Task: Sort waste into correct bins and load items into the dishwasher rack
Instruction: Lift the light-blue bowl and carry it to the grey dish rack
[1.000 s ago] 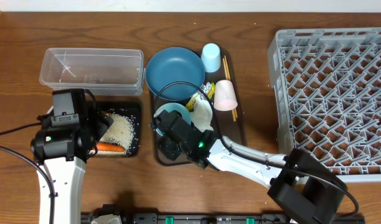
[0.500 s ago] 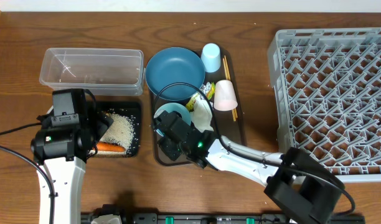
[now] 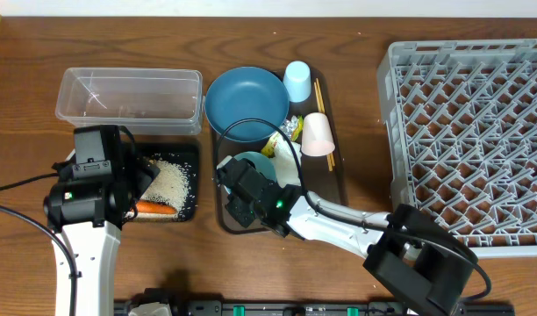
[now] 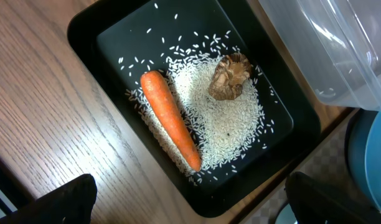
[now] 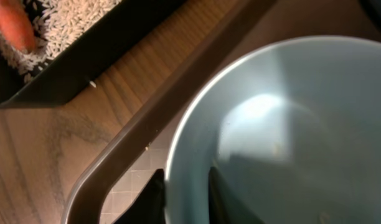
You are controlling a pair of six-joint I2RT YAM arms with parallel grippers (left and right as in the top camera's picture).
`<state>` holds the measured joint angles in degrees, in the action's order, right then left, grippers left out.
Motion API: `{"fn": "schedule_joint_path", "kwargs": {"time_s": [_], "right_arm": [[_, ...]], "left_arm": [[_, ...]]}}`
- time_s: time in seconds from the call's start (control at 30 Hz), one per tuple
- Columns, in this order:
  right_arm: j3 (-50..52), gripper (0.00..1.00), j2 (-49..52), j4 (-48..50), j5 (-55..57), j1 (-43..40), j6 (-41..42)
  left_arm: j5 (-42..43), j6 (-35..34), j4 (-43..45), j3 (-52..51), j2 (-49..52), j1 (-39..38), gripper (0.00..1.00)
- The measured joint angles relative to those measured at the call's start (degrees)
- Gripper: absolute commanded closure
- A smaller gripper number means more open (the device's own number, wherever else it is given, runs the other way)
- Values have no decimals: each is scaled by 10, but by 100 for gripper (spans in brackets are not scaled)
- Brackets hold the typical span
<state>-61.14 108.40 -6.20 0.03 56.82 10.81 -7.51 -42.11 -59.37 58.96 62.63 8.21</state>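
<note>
The small pale blue bowl (image 5: pixel 284 124) sits on the brown tray (image 3: pixel 325 189). My right gripper (image 5: pixel 187 199) is shut on its near rim, with one finger outside and one inside. My left gripper (image 4: pixel 193 205) hangs wide open over the black tray (image 4: pixel 125 43), which holds an orange carrot (image 4: pixel 170 127), white rice (image 4: pixel 231 118) and a brown lump (image 4: pixel 229 76). The clear tub (image 3: pixel 128 96) stands just behind it. On the brown tray lie the large dark blue bowl (image 3: pixel 246 103), light blue cup (image 3: pixel 297 81), pale pink cup (image 3: pixel 318 133), chopsticks (image 3: pixel 318 92), wrapper (image 3: pixel 286 132) and napkin (image 3: pixel 288 158).
The grey dishwasher rack (image 3: pixel 470 132) fills the table's right side. The right arm stretches from the front right across the brown tray's near edge. A strip of bare wood separates the black tray from the brown tray.
My right gripper's jaws have closed onto the small bowl's rim, and the arm's elbow has shifted slightly left. The left arm has not moved.
</note>
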Motion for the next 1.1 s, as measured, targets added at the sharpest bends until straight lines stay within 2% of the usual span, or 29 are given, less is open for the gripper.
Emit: {"fn": "schedule_joint_path", "kwargs": {"time_s": [0.17,0.4,0.7,0.9,1.1], "right_arm": [[-5,99,0,-2,6,0,2],[-10,99,-31,-3,8,0,22],[-10,99,-142,-9,-10,-15,63],[-10,99,-213,-52,-31,-70,83],[-10,99,-316,-124,-37,-174,101]], "left_arm": [[0,0,0,0,0,0,2],[0,0,0,0,0,0,2],[0,0,0,0,0,0,2],[0,0,0,0,0,0,2],[0,0,0,0,0,0,2]]}}
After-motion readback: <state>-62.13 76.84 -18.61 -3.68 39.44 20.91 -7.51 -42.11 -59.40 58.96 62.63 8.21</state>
